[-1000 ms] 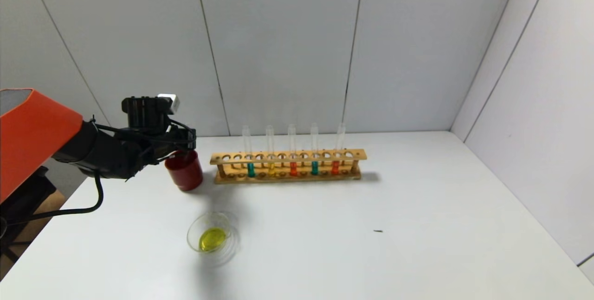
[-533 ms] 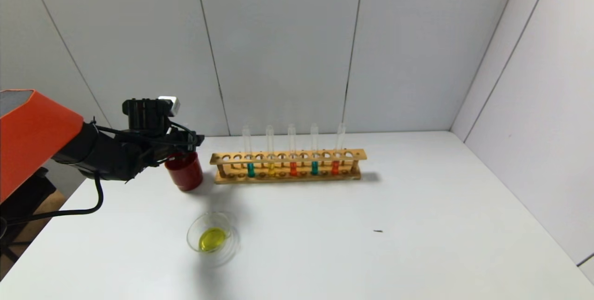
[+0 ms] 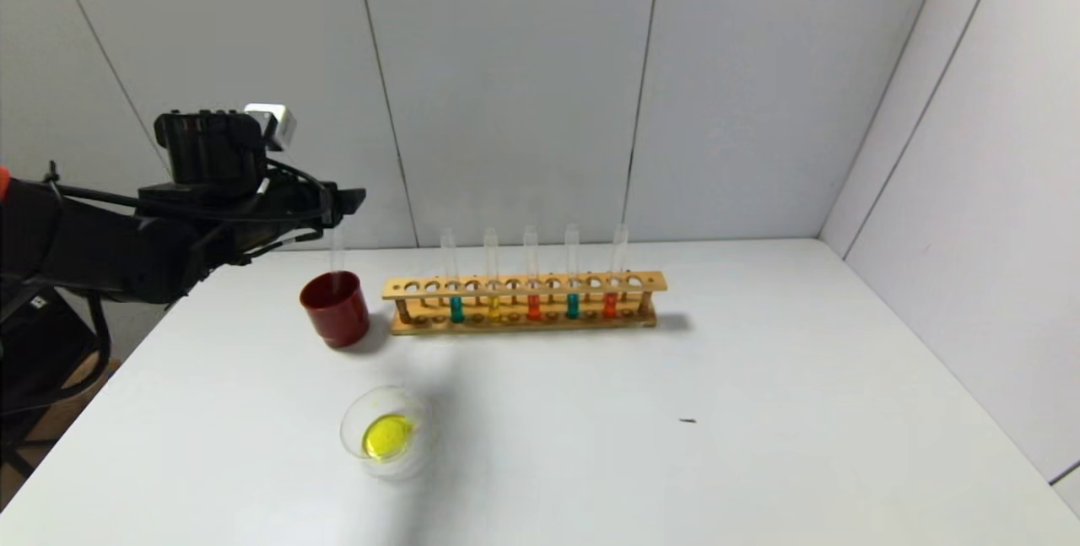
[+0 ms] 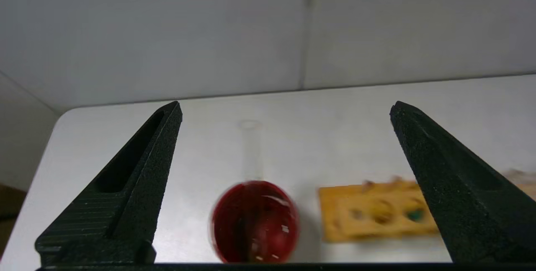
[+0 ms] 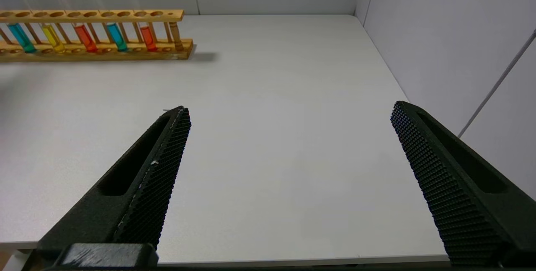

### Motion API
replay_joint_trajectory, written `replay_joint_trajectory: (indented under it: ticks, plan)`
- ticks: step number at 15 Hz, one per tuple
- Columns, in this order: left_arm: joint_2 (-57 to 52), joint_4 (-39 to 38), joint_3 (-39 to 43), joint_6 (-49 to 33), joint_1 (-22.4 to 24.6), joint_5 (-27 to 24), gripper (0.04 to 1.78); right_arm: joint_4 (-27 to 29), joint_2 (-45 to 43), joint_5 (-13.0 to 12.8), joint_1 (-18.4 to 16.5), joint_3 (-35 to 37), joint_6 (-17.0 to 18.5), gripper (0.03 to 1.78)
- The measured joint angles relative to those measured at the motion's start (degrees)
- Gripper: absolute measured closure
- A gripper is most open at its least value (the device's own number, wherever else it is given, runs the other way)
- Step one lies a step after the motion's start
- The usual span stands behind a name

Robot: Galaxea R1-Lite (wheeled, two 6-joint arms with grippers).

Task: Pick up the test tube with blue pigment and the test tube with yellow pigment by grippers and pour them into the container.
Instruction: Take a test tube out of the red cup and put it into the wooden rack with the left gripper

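Note:
My left gripper [image 3: 348, 200] is open and empty, raised above and left of the dark red cup [image 3: 335, 310]. An empty clear tube [image 3: 337, 255] stands in that cup; it also shows in the left wrist view [image 4: 250, 149] between my open left gripper [image 4: 287, 107]. The test tube with blue pigment [image 3: 456, 308] and the test tube with yellow pigment [image 3: 494, 307] stand in the wooden rack [image 3: 523, 284]. The container [image 3: 413, 455], a clear glass dish, holds yellow liquid near the table's front left. My right gripper [image 5: 289, 112] is open and empty, over the table's right front.
The rack also holds a second teal-blue tube [image 3: 572, 305] and two orange-red tubes [image 3: 533, 307]. The right wrist view shows the rack [image 5: 100, 13] far off. A small dark speck [image 3: 688, 420] lies on the white table. Walls close in behind and at the right.
My left gripper has risen from the red cup's rim and drawn back to the left, leaving the empty tube standing in the cup. The right arm has not visibly moved.

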Motion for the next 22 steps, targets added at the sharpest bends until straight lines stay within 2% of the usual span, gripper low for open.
replay_joint_trajectory:
  ticks: [4, 6, 10, 15, 22]
  plan:
    - [-7.56, 4.18, 5.42, -0.83, -12.08, 0.33, 0.07, 0.0, 0.0, 0.02, 0.02, 0.0, 0.0, 0.06]
    - [-8.68, 3.69, 8.44, -1.16, -14.77, 0.5, 0.07, 0.0, 0.0, 0.0, 0.05, 0.0, 0.02, 0.06]
    - [-5.84, -4.67, 13.29, -0.77, -16.35, 1.16, 0.07, 0.0, 0.0, 0.02, 0.02, 0.0, 0.0, 0.06]
    - [2.15, -13.48, 14.41, -0.6, -16.48, 5.74, 0.07, 0.0, 0.0, 0.02, 0.05, 0.0, 0.02, 0.06]
    - [10.47, -13.84, 8.11, -0.72, -15.38, 5.94, 0.07, 0.0, 0.0, 0.02, 0.02, 0.0, 0.02, 0.06]
